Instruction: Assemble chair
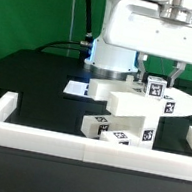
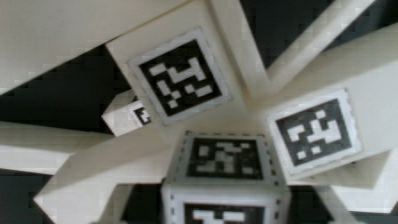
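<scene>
Exterior view: the white chair parts (image 1: 121, 114) stand in a joined, stepped cluster near the middle of the black table (image 1: 25, 82). They sit inside the long white border wall (image 1: 37, 133) that runs along the front and turns back at both ends. Black-and-white tags face the camera on the lower blocks. The gripper (image 1: 158, 84) hangs over the cluster's upper end toward the exterior view's right, its two fingers to either side of the top tagged piece (image 1: 154, 91). They press on it. The marker board (image 1: 77, 86) lies flat behind the parts, toward the exterior view's left. The wrist view is filled by the chair parts (image 2: 107, 150) seen close, white bars crossing at angles and several tags (image 2: 178, 80) showing.
</scene>
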Robot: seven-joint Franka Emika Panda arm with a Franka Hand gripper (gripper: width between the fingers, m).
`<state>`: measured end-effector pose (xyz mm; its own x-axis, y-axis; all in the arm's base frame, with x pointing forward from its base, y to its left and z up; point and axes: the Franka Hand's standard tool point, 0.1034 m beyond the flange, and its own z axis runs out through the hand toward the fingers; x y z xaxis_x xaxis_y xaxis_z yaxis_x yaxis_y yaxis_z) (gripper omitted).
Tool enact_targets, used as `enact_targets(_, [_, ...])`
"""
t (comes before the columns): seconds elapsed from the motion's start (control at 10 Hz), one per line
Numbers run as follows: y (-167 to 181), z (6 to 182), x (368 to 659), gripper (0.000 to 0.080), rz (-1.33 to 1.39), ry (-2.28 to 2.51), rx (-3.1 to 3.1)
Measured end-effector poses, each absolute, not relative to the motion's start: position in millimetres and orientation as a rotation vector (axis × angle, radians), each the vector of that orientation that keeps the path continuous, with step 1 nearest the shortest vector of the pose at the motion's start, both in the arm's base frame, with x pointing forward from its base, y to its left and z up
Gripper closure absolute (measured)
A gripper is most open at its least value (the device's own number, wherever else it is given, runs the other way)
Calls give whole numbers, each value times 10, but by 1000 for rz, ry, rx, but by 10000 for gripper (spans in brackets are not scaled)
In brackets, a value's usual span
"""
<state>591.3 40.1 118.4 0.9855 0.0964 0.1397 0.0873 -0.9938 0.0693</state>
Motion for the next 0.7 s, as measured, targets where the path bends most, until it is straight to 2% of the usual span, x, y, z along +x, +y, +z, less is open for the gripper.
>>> enact_targets(0.7, [395,1195,5925,515,245,-674,3035])
